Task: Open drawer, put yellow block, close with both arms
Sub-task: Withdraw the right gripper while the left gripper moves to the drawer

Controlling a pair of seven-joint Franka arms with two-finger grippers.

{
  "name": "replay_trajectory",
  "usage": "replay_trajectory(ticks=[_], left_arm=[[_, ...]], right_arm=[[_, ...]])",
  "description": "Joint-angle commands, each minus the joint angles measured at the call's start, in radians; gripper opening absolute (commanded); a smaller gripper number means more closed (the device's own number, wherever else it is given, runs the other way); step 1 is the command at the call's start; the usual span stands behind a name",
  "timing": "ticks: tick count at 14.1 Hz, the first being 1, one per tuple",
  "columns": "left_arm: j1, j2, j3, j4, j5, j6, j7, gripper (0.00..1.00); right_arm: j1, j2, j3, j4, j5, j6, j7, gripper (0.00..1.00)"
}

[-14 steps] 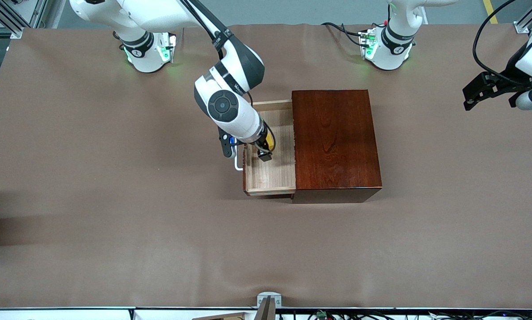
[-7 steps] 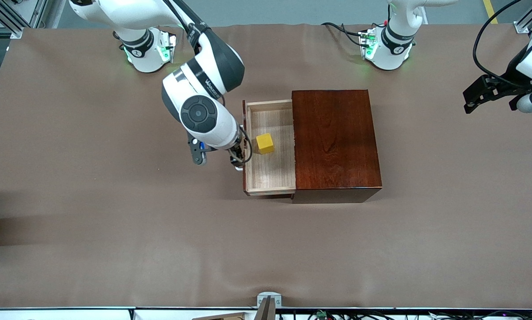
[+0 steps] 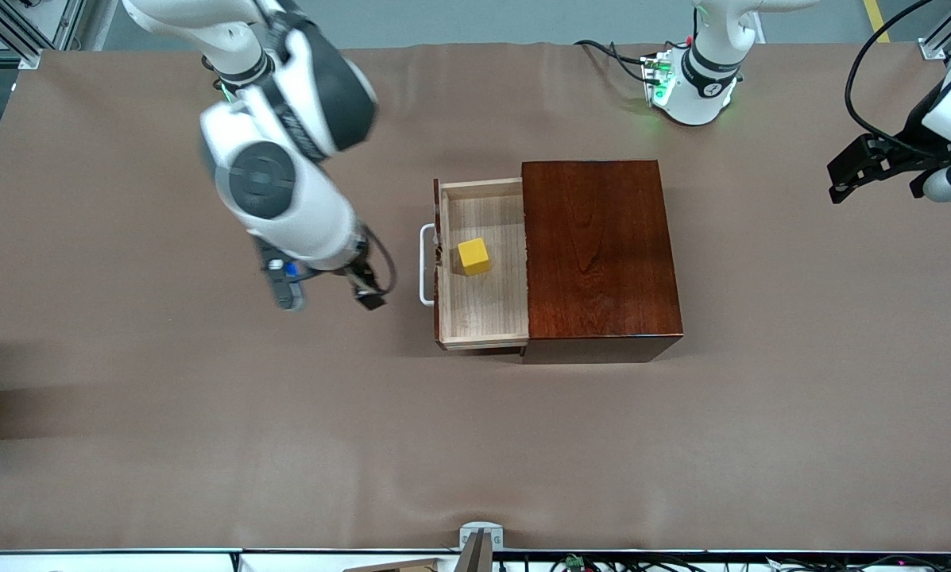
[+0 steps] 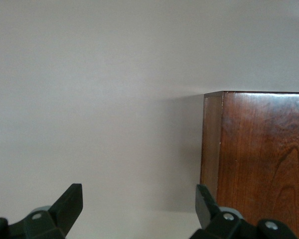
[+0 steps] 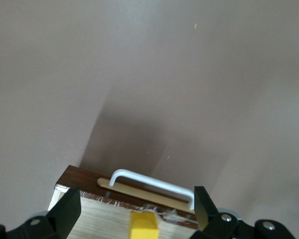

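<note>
A big brown cloth [image 3: 205,445] covers the whole table, soft and a little wrinkled, with a grey floor [image 3: 523,20] showing past its top edge, silver metal bars [image 3: 14,32] at the corners, and a white strip [image 3: 125,561] along the near edge.

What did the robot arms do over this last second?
The right gripper let go of the yellow block in the open drawer, then drew back past the handle, out over the bare table toward the right arm's end, fingers open. The drawer, wooden box and waiting left gripper stayed put.
</note>
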Motion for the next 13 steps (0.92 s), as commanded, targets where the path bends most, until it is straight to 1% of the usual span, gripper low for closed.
replay_trajectory(ticks=[1,3,4,6,8,10,11,13], left_arm=[[0.001,0.004,-0.012,0.001,-0.045,0.008,0.006,1.0],[0.001,0.01,-0.012,0.001,-0.11,0.008,0.003,1.0],[-0.002,0.015,-0.014,0.003,-0.124,0.01,-0.008,1.0],[-0.025,0.016,-0.023,0.014,-0.124,0.008,-0.11,1.0],[-0.057,0.033,-0.048,0.014,-0.118,0.008,-0.209,1.0],[-0.085,0.053,-0.084,0.018,-0.118,0.01,-0.313,1.0],[-0.094,0.068,-0.1,0.038,-0.116,0.008,-0.364,1.0],[-0.129,0.1,-0.13,0.063,-0.115,0.01,-0.472,1.0]], right_arm=[[-0.075,-0.049,0.02,-0.015,-0.012,-0.057,-0.105,1.0],[-0.115,-0.074,0.02,-0.015,-0.012,-0.083,-0.175,1.0],[-0.132,-0.083,0.02,-0.015,-0.012,-0.1,-0.202,1.0],[-0.155,-0.098,0.02,-0.013,-0.012,-0.114,-0.235,1.0],[-0.175,-0.108,0.02,-0.012,-0.014,-0.114,-0.255,1.0],[-0.204,-0.112,0.023,0.003,-0.005,-0.117,-0.257,1.0],[-0.21,-0.114,0.021,0.005,0.015,-0.117,-0.265,1.0],[-0.219,-0.114,0.02,0.016,0.026,-0.117,-0.269,1.0]])
